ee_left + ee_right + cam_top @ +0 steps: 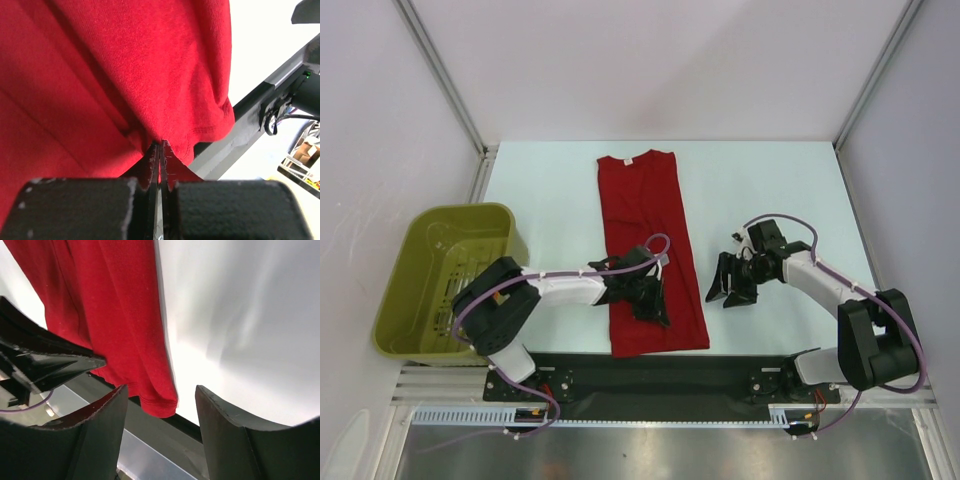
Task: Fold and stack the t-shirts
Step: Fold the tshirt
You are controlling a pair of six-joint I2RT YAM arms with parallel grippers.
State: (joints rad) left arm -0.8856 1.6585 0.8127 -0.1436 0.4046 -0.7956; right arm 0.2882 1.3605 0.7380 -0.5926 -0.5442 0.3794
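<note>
A red t-shirt [645, 240] lies on the table as a long strip, collar at the far end, hem at the near edge. My left gripper [655, 303] sits on its lower half. In the left wrist view the left gripper [160, 145] is shut, with a fold of the red t-shirt [125, 75] pinched between the tips. My right gripper [730, 288] is open and empty, above the bare table just right of the shirt. In the right wrist view its fingers [100, 415] stand wide apart, with the shirt's hem corner [160, 402] ahead of them.
An olive-green basket [448, 275] stands at the left, off the table's edge. A black bar [650, 375] runs along the near edge with both arm bases on it. White walls enclose the table at back and sides.
</note>
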